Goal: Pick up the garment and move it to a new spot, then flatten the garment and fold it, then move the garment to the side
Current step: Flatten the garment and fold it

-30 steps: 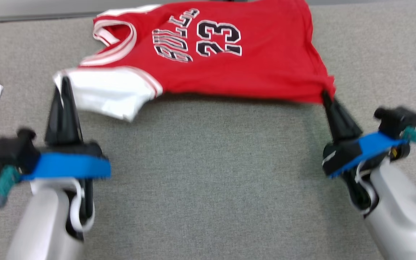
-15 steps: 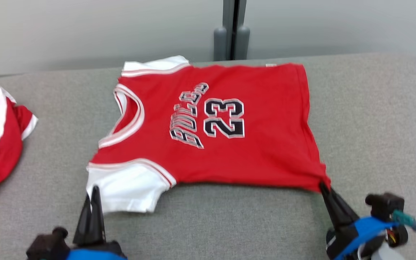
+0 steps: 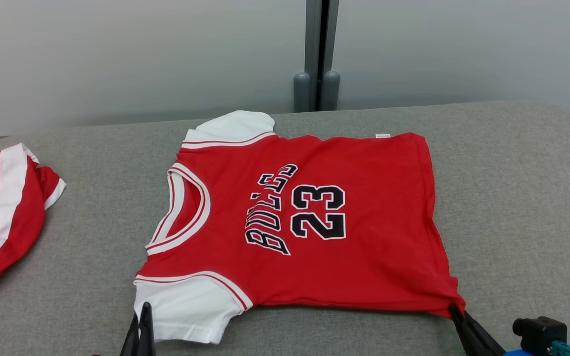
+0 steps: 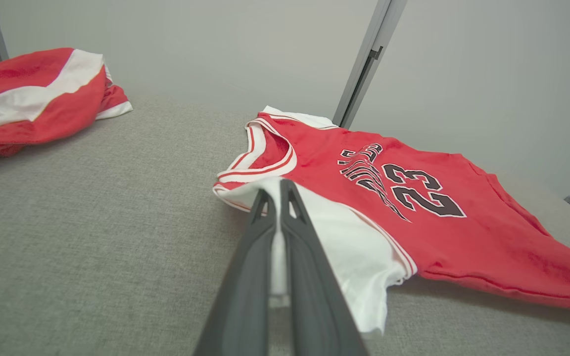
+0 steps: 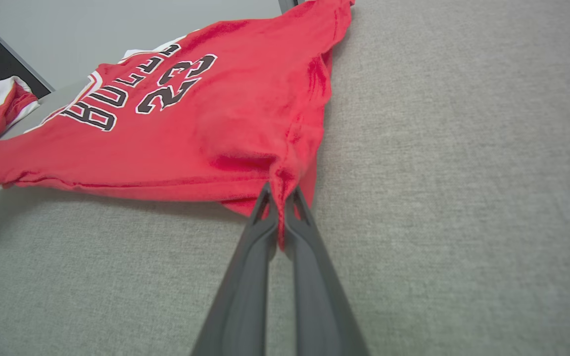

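Note:
The garment (image 3: 364, 222) is a red jersey with white sleeves and "23" in black, spread face up on the grey table. My left gripper (image 3: 141, 311) is shut on its near white sleeve (image 4: 334, 232), with white cloth between the fingers (image 4: 277, 198). At the near right corner of the hem (image 5: 285, 173), my right gripper (image 3: 455, 311) is shut on a pinch of red fabric, and that corner is pulled into a point (image 5: 280, 198). The near edge of the garment hangs slightly off the surface between the two grips.
A second red and white piece of clothing (image 3: 3, 217) lies bunched at the table's far left (image 4: 32, 99). The grey table (image 3: 512, 198) has bare cloth to the right of the jersey. A pale wall with a dark post (image 3: 317, 54) stands behind.
The head camera has tilted up, so the jersey and both grippers sit lower in the picture and the wall shows. Both grippers stay shut on the same sleeve and hem corner.

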`<state>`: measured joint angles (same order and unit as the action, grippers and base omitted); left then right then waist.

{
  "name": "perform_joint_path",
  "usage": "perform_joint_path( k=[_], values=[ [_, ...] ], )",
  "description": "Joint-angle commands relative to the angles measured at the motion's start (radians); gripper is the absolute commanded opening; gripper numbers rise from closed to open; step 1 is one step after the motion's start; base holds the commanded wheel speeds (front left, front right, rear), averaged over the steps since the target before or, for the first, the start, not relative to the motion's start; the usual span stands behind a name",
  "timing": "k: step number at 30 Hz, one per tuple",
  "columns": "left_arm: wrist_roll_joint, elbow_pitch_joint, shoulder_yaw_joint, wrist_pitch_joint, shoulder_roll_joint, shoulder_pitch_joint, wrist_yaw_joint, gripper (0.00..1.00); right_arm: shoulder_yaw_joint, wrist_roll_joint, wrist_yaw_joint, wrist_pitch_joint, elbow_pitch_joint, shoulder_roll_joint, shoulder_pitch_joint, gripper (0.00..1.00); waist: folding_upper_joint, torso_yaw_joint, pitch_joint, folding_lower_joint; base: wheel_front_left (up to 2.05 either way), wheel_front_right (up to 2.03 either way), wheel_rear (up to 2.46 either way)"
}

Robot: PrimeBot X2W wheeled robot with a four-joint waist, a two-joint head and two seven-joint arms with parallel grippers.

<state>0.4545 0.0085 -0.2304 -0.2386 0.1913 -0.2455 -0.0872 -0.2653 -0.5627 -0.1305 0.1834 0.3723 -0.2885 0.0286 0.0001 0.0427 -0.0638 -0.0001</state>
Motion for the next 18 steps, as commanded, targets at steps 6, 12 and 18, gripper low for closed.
perform_joint_path(
  k=[6,12,18],
  values=[
    [-0.02,-0.003,-0.014,0.018,0.027,0.068,0.022,0.0,0.025,0.048,-0.001,-0.07,-0.062,0.019,-0.007,0.0,-0.0001,0.012,0.001,0.0001,0.0,0.0,0.0],
    [-0.026,0.026,-0.022,0.037,0.051,0.156,0.046,0.0,0.035,0.058,-0.001,-0.115,-0.103,0.029,-0.047,0.0,-0.0001,0.024,-0.02,0.0001,0.0,0.0,0.0],
    [-0.031,0.096,-0.018,0.033,0.065,0.27,0.07,0.0,0.044,0.049,-0.001,-0.14,-0.123,0.04,-0.108,0.0,-0.0001,0.037,-0.068,0.0001,0.0,0.0,0.0]
  ],
)
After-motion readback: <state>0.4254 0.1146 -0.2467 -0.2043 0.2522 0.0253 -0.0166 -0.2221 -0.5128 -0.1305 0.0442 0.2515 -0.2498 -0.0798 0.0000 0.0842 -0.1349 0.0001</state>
